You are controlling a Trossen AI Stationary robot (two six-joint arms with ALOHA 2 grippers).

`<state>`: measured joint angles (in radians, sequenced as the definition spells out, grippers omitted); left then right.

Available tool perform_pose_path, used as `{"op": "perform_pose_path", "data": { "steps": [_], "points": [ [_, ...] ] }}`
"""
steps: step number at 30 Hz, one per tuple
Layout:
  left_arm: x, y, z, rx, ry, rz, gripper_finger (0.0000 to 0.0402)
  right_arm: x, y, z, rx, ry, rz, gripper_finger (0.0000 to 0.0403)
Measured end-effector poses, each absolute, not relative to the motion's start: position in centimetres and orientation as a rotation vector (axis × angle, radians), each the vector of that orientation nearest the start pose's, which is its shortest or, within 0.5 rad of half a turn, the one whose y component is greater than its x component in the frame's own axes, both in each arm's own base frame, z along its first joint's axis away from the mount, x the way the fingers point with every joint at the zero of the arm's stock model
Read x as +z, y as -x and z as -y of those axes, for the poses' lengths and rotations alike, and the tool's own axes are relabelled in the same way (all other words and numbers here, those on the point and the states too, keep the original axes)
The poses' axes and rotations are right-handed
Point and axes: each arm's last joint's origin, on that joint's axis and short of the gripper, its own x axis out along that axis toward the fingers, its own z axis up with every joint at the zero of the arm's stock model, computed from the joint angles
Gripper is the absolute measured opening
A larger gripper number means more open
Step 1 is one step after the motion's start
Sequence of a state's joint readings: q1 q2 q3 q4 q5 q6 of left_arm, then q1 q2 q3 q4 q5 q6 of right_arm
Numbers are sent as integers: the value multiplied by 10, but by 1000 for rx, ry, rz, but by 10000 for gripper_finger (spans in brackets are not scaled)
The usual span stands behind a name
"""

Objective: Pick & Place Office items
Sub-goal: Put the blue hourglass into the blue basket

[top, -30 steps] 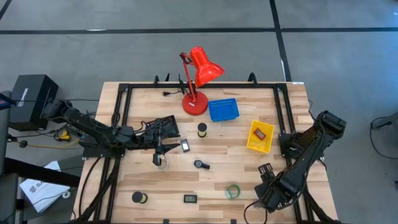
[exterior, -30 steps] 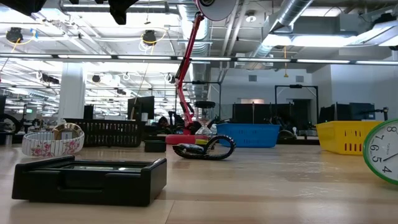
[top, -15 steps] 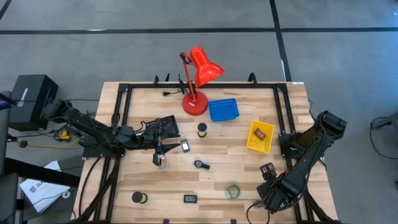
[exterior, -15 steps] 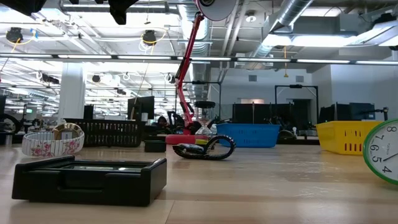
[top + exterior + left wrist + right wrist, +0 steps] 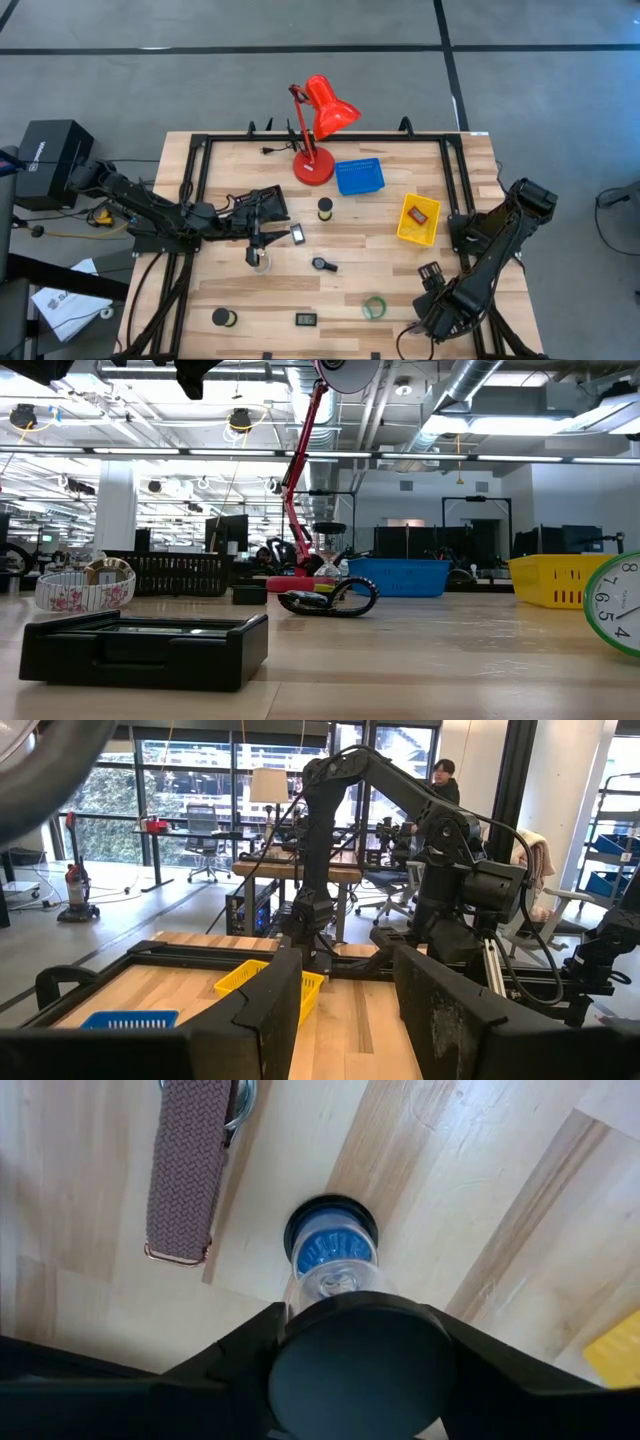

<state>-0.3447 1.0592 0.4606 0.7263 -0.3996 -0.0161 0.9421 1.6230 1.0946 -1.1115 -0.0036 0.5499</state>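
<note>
The left gripper hangs at the table's 9 o'clock side with its jaws released and nothing between them. A clear tape ring lies just at its 6 o'clock. The right gripper sits low at 5 o'clock, and its jaws are part open. Between them is an hourglass with blue sand, and below lies a woven strap. A green ring lies at 6 o'clock, and a red oblong rests in the yellow tray.

Red lamp beside blue tray; yellow tray.
</note>
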Motion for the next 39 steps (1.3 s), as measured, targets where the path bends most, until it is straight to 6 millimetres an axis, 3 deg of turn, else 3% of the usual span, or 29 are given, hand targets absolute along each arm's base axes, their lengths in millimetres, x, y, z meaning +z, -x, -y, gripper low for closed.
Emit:
{"op": "perform_pose_path", "data": {
  "steps": [39],
  "points": [
    [257,-211,64,54,62,120,156,199,-159,-217,316,384,-1596,202]
  ]
}}
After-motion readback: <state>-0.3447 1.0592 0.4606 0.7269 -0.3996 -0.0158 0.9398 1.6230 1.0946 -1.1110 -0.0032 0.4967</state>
